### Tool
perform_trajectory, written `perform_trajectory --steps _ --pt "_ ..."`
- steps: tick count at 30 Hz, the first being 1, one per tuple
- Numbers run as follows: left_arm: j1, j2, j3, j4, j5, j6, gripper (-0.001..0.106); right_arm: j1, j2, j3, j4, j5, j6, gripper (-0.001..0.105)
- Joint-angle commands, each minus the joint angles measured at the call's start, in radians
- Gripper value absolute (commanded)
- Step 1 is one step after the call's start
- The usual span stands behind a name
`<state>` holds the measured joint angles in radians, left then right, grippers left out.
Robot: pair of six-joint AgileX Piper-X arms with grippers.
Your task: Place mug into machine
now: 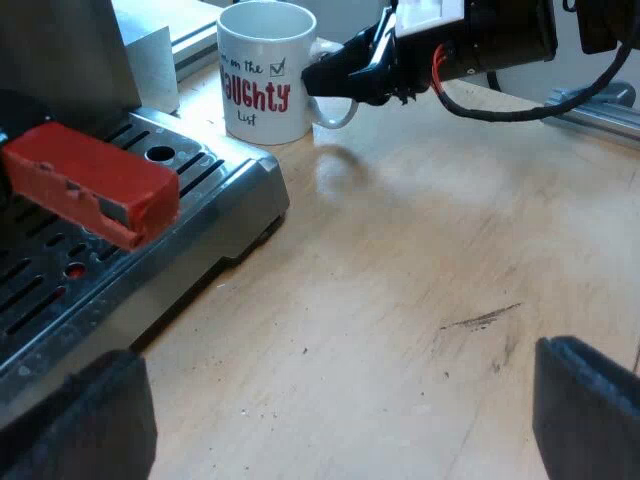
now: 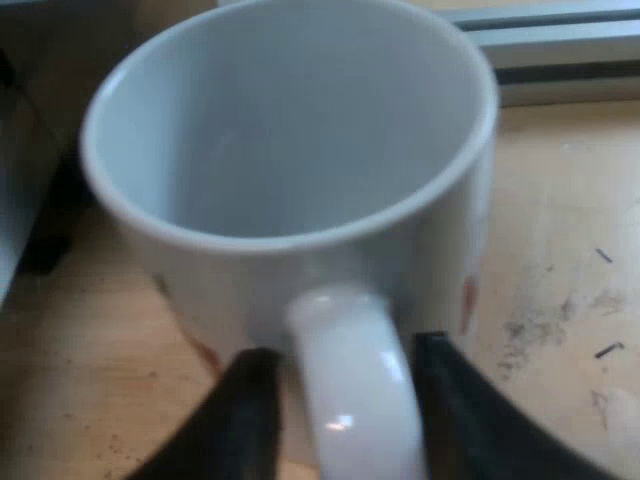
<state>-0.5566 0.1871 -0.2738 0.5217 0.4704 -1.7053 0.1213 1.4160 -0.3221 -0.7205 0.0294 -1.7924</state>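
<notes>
A white mug (image 1: 262, 75) with red and black lettering stands on the wooden table beside the espresso machine's drip tray (image 1: 205, 190). My right gripper (image 1: 335, 82) is at the mug's handle. From its own wrist, the handle (image 2: 352, 385) sits between the two black fingers (image 2: 245, 420), which are not yet closed on it; the mug (image 2: 290, 150) is upright and empty. My left gripper (image 1: 335, 430) hangs low over the table by the machine's front, open wide with nothing between its fingers. The holder's red handle end (image 1: 92, 182) sticks out over the tray.
The slotted metal drip tray takes up the machine's front under the red handle end. A metal rail (image 1: 595, 105) runs along the table behind the right arm. Bare wooden tabletop (image 1: 420, 290) lies between the tray and my left gripper.
</notes>
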Motion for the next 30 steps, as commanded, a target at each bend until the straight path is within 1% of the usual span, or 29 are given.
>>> perform_trajectory --steps 1,2,3,4,5,10,12,13,15,16,18,19,21,22,24,25,27,28,30 --pt "-0.003 0.001 -0.003 -0.002 -0.11 -0.003 0.078 0.001 -0.046 -0.005 0.03 -0.009 -0.039 0.0" --pt "-0.003 0.001 -0.001 0.004 -0.165 -0.003 0.078 0.001 -0.056 -0.005 0.051 -0.009 -0.046 0.0" --pt "-0.003 0.001 0.002 0.004 -0.194 -0.006 0.078 0.001 -0.125 -0.003 0.121 -0.009 -0.072 0.0" --pt "-0.003 0.001 0.003 0.004 -0.211 -0.009 0.078 0.001 -0.147 -0.003 0.142 -0.009 -0.073 0.0" --pt "-0.003 0.001 0.009 0.004 -0.252 -0.025 0.078 0.001 -0.185 -0.003 0.182 -0.012 -0.073 0.0" --pt "-0.003 0.001 0.018 -0.001 -0.257 -0.025 0.078 0.004 -0.406 -0.003 0.353 -0.036 -0.075 0.0" --pt "-0.003 0.001 0.03 -0.006 -0.257 -0.025 0.078 0.024 -0.522 -0.003 0.473 -0.036 -0.084 0.0" --pt "-0.003 0.001 0.034 -0.008 -0.257 -0.025 0.078 0.029 -0.543 -0.003 0.511 -0.036 -0.087 0.0" --pt "-0.003 0.001 0.058 -0.034 -0.257 -0.025 0.078 0.085 -0.664 -0.015 0.669 -0.041 -0.097 0.0" --pt "-0.003 0.001 0.065 -0.041 -0.257 -0.025 0.078 0.102 -0.693 -0.02 0.694 -0.041 -0.097 0.0" --pt "-0.003 0.001 0.092 -0.097 -0.257 -0.025 0.078 0.179 -0.789 -0.032 0.811 -0.038 -0.097 0.0" --pt "-0.003 0.002 0.099 -0.122 -0.257 -0.025 0.078 0.192 -0.803 -0.034 0.832 -0.029 -0.097 0.0" --pt "-0.003 0.001 0.128 -0.191 -0.257 -0.025 0.078 0.277 -0.878 -0.047 0.898 0.001 -0.097 0.0" --pt "-0.003 0.001 0.139 -0.208 -0.257 -0.025 0.078 0.299 -0.892 -0.051 0.904 0.009 -0.097 0.0" --pt "-0.003 0.001 0.174 -0.281 -0.257 -0.025 0.078 0.385 -0.925 -0.064 0.93 0.059 -0.092 0.0" --pt "-0.003 0.001 0.182 -0.294 -0.257 -0.025 0.078 0.417 -0.93 -0.068 0.932 0.074 -0.087 0.0" --pt "-0.003 0.001 0.2 -0.356 -0.257 -0.025 0.078 0.495 -0.931 -0.08 0.932 0.117 -0.046 0.0" --pt "-0.003 0.001 0.204 -0.373 -0.257 -0.025 0.078 0.51 -0.931 -0.082 0.927 0.127 -0.036 0.0" --pt "-0.003 0.003 0.216 -0.417 -0.285 -0.025 0.078 0.584 -0.921 -0.082 0.908 0.164 -0.004 0.0"
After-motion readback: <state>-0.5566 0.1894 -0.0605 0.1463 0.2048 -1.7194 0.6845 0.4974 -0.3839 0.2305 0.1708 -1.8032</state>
